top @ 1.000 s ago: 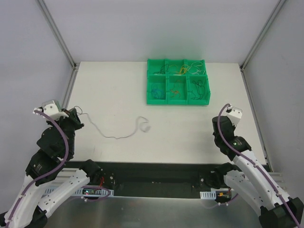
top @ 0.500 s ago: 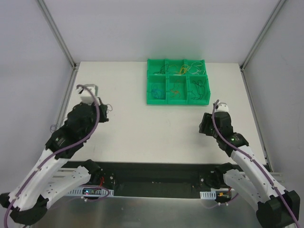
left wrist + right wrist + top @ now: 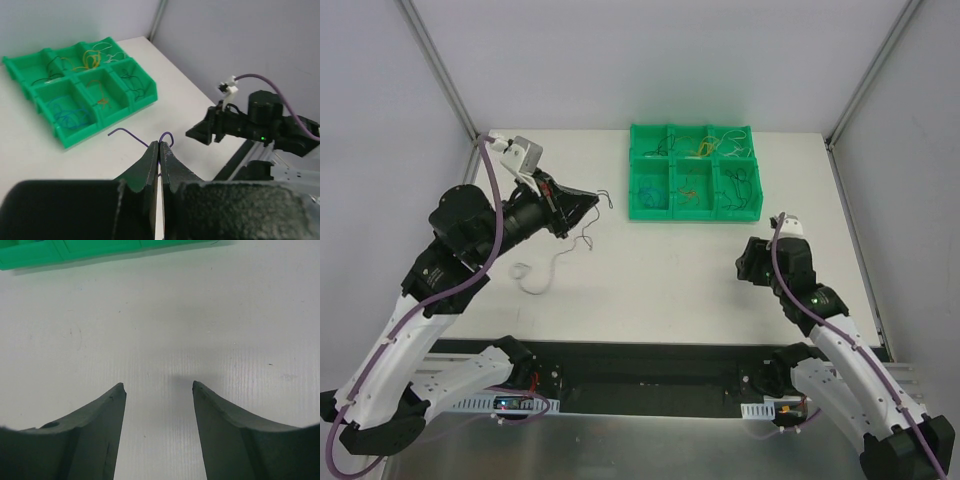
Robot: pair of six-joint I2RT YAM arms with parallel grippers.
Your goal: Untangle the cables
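At the near side of the worktop (image 3: 670, 290), the right claw (image 3: 748, 266) hangs low with its jaws spread wide and nothing between them. It sits about where it was half a second ago. The left arm (image 3: 470, 235) has changed far more. It was drawn back by the left edge then, and has since swung up and toward the middle, its claw (image 3: 590, 201) lifted off the worktop and aimed at the green bin (image 3: 692, 215). That claw is pressed shut on a thin purple cable (image 3: 121, 130), pinched right at the fingertips (image 3: 151, 162). A short hooked end and a small loop stick out just beyond them. From the claw the rest of the cable droops down toward the near left and ends in a pale curl swinging above the worktop. A second ago it stretched out from the claw toward the middle. Farther off, the bin's six compartments hold loose strands (image 3: 67, 114) in blue, orange, yellow and dark, well apart from the held cable.
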